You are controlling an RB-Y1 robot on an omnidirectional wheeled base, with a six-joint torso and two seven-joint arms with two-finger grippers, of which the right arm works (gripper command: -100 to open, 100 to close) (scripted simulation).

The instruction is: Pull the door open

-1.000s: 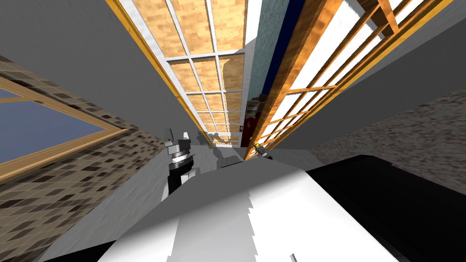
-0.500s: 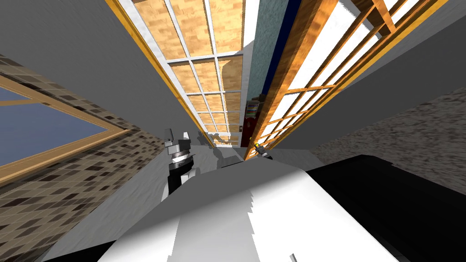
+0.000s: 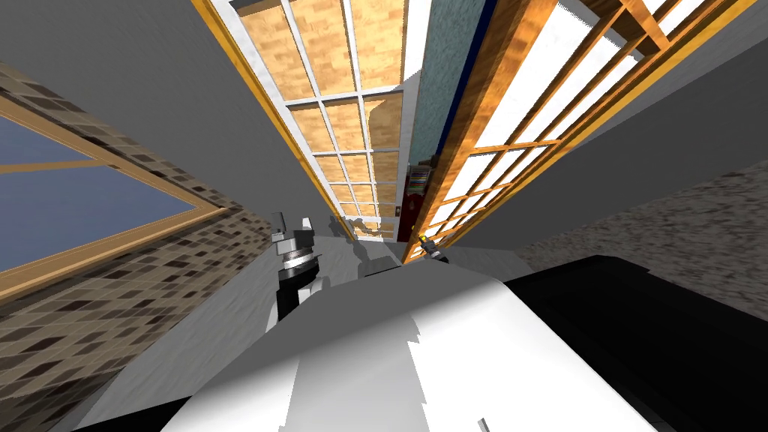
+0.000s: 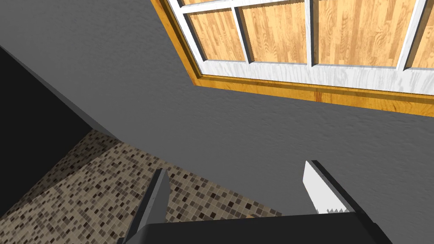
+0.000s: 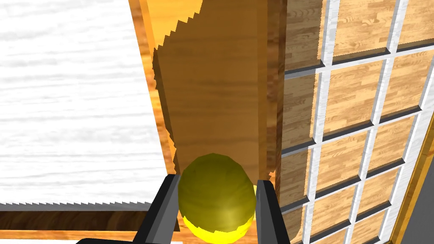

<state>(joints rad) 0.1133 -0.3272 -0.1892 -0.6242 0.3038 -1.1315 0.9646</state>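
The door (image 3: pixel 480 112) is a wooden frame with white panes and stands ajar at my right. Its edge stile (image 5: pixel 220 93) rises just past my right hand. The round yellow-olive knob (image 5: pixel 216 199) sits between the fingers of my right gripper (image 5: pixel 217 180), which is shut on its sides. In the head view the knob (image 3: pixel 424 240) and right gripper (image 3: pixel 432 249) show small at the door's lower edge. My left gripper (image 3: pixel 292 220) hangs open in front of the grey wall, with nothing between its fingers (image 4: pixel 315 186).
A fixed leaf (image 3: pixel 345 112) of white bars over wood panels stands left of the gap. Through the gap show a teal wall (image 3: pixel 439 75) and a bookshelf (image 3: pixel 417 180). The grey wall (image 3: pixel 172 105), a blue window (image 3: pixel 67 202) and mosaic tiles (image 3: pixel 112 322) lie left; a black area (image 3: pixel 660 345) lies right.
The whole head view has swung a little, with the window and fixed leaf sliding rightward: my own move. Both grippers keep their places, the right one still on the knob.
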